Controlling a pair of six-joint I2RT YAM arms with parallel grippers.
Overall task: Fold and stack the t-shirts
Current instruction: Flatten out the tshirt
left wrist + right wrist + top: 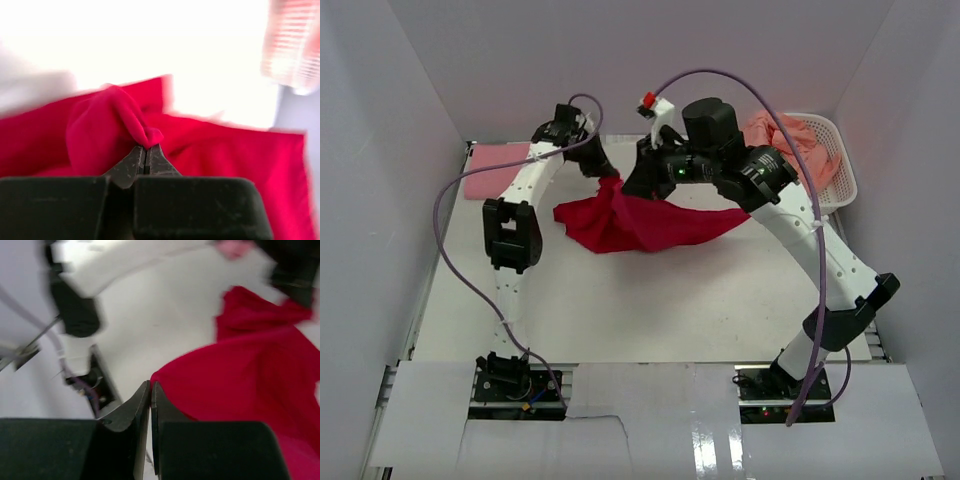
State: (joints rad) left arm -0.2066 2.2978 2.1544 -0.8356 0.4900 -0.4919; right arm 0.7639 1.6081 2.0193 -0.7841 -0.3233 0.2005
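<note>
The red t-shirt [655,226] is soft matt cloth (creased), the table [670,315] smooth white.

Plain bright red t-shirt [640,225] at the black fingers [134,164], a pale pink t-shirt [498,168] left of them, salmon-orange t-shirts [782,135] in a white latticed basket [842,180] to their right, and a white desk [670,310] beneath.

Robot lab test cell, white panel walls [380,200], white worktable [670,310]

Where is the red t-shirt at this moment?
In the top view the red t-shirt sags over the far middle of the table, held by the left gripper and right gripper, between the pink t-shirt and the basket.
</note>
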